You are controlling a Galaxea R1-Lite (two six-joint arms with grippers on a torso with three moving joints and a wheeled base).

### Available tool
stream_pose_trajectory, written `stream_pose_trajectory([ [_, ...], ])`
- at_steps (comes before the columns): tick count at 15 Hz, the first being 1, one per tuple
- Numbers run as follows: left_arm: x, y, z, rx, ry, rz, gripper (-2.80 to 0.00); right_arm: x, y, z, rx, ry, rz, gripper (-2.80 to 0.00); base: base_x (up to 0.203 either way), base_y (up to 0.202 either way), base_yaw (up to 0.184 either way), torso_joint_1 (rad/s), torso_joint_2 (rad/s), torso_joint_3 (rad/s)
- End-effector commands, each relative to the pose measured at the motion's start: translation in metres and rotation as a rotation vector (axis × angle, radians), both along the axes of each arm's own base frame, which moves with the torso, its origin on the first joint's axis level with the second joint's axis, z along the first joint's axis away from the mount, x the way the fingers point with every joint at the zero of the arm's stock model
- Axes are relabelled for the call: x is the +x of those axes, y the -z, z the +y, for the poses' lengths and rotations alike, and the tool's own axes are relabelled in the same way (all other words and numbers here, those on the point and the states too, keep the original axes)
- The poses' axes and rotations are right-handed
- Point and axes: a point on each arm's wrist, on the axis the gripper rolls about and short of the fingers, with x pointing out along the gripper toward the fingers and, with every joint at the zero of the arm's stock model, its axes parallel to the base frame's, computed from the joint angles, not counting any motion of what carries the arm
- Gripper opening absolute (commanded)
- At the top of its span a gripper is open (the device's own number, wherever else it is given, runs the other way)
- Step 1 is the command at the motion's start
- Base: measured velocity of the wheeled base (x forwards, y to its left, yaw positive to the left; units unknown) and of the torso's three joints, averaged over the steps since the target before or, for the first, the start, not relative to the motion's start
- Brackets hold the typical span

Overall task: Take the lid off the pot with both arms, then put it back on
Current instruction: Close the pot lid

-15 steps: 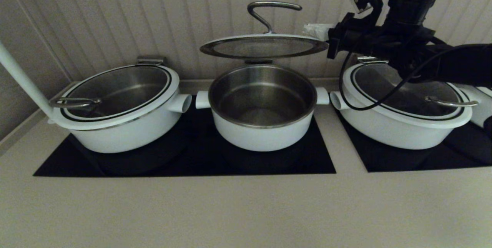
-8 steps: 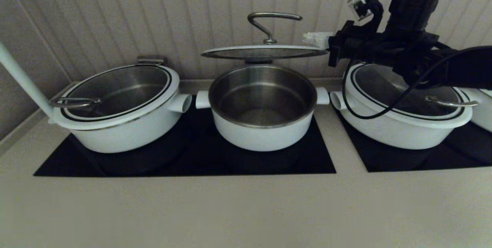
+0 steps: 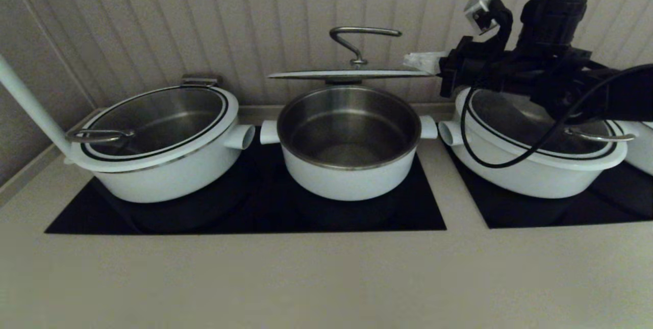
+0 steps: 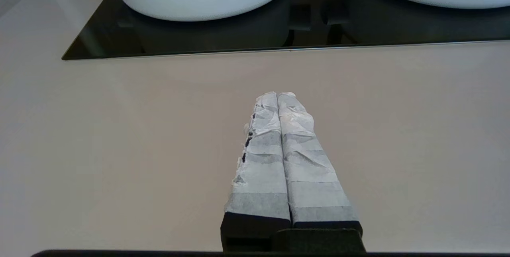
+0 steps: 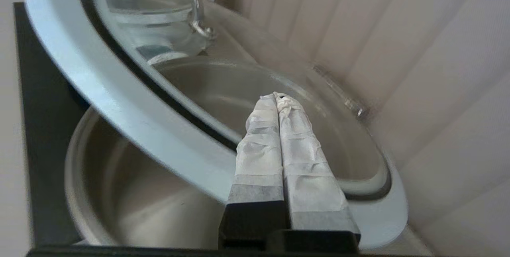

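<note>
1. Fingers of the right gripper [image 3: 419,60], in the head view, meet the right edge of the lid [image 3: 350,74], which is tilted up on its back edge above the pot [image 3: 348,141]. A second ago the lid sat higher and showed its glass underside; half a second ago it was lower and flatter; now it is seen edge-on, just over the pot's far rim. I judge the lift to be done and the put-back under way, with the lid not yet seated. The left arm does not show in this view. Wider covered pots [image 3: 155,140] stand on either side.

2. In the left wrist view the left gripper [image 4: 277,95] has its taped fingers pressed together, holding nothing, above the bare table [image 4: 119,137], well apart from the pot and lid. So the lid is carried by one arm only, whatever the task says.

3. In the right wrist view the right fingers [image 5: 279,149] lie closed side by side on top of the lid's white rim and glass. Whether they clamp the rim or a part beneath bears it, I cannot tell. The pot's steel inside opens directly below the tilted lid.
</note>
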Motion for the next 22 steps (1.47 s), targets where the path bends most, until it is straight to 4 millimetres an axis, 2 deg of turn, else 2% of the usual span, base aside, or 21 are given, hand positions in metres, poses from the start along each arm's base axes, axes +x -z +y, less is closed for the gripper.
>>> stream_pose_trajectory([
  [1,0.0,0.0,0.0,0.0,0.0,0.0,-2.8,-0.007,-0.001,-0.003,-0.01,-0.001,0.036,-2.8,0.0,0.0,0.0,0.0,0.0,0.0],
  [22,0.0,0.0,0.0,0.0,0.001,0.0,-2.8,-0.012,0.026,0.002,-0.052,-0.026,0.225,-2.8,0.0,0.0,0.0,0.0,0.0,0.0],
])
